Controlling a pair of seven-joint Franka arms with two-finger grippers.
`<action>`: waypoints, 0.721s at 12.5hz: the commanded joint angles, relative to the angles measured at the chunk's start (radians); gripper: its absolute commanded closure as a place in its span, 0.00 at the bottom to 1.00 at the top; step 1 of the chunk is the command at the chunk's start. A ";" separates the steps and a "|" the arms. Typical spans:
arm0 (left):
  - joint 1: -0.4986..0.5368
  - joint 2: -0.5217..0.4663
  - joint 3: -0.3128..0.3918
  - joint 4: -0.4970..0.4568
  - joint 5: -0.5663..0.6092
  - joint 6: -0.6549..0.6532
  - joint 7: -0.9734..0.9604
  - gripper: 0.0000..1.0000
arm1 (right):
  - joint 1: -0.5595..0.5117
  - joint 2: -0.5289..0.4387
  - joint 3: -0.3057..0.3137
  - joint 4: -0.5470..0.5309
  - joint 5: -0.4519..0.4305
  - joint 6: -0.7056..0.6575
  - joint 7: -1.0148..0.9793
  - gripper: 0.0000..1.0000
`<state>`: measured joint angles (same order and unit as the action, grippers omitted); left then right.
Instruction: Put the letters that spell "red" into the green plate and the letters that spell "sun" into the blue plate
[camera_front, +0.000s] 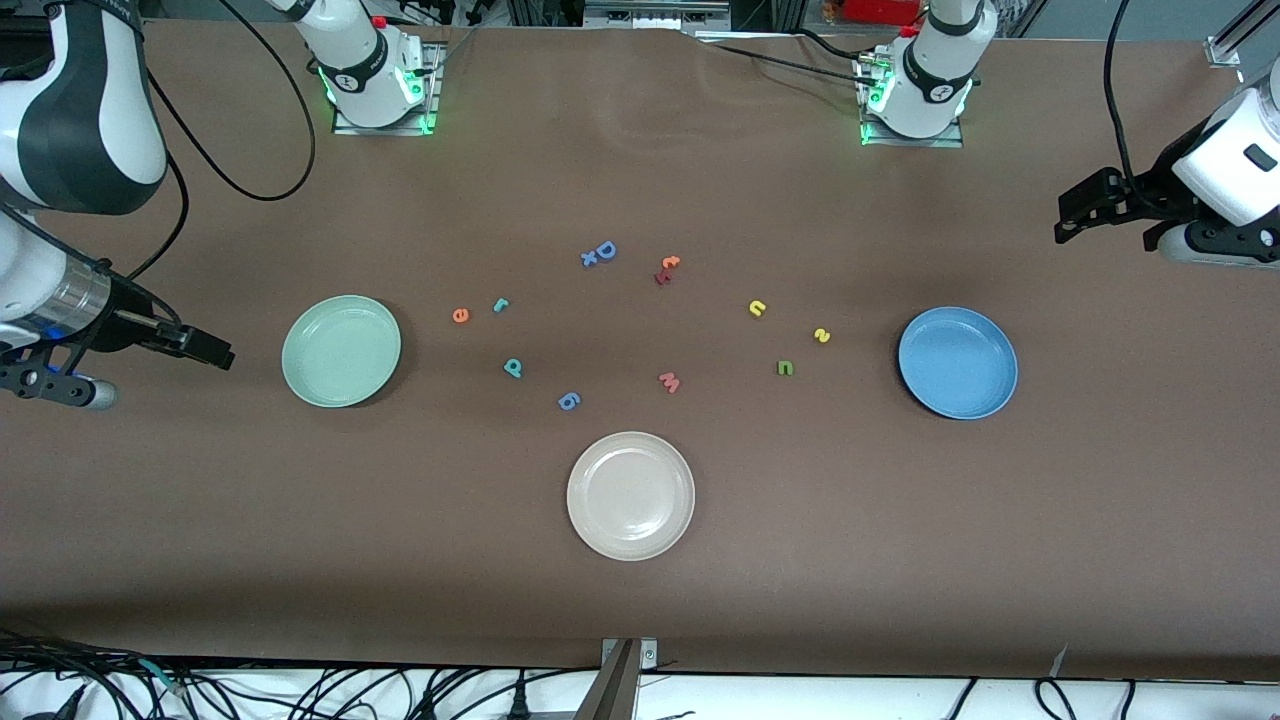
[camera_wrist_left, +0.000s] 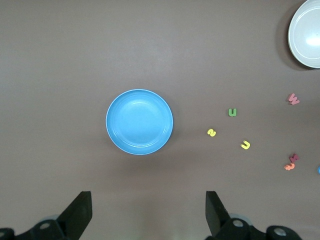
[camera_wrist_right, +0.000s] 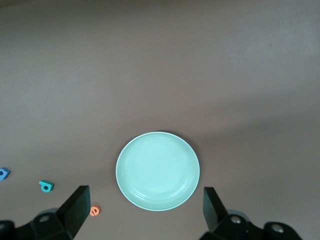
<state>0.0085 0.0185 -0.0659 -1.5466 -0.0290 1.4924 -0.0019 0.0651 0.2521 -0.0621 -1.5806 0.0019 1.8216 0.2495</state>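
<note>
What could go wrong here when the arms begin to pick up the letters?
The blue "6"-like piece lies close to the teal "d", so the right gripper might take the wrong one. The yellow "s", yellow "n" and green "n" are tiny and flat; the left gripper could miss them.

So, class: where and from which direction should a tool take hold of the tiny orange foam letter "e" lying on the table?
Probably straight down from above: the tiny orange foam letter "e" lies flat on the brown table, so pinch across its outer edges.
</note>
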 joint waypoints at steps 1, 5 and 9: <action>0.008 0.008 -0.006 0.028 -0.026 -0.020 0.016 0.00 | -0.007 0.001 0.002 0.005 -0.002 0.005 -0.012 0.00; 0.008 0.008 -0.006 0.028 -0.026 -0.021 0.014 0.00 | -0.027 0.001 0.002 0.005 0.004 0.007 -0.009 0.01; 0.008 0.008 -0.006 0.028 -0.026 -0.021 0.016 0.00 | -0.028 0.009 0.002 0.005 0.006 0.007 -0.010 0.01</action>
<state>0.0085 0.0185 -0.0671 -1.5466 -0.0290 1.4924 -0.0019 0.0417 0.2531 -0.0626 -1.5806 0.0020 1.8243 0.2495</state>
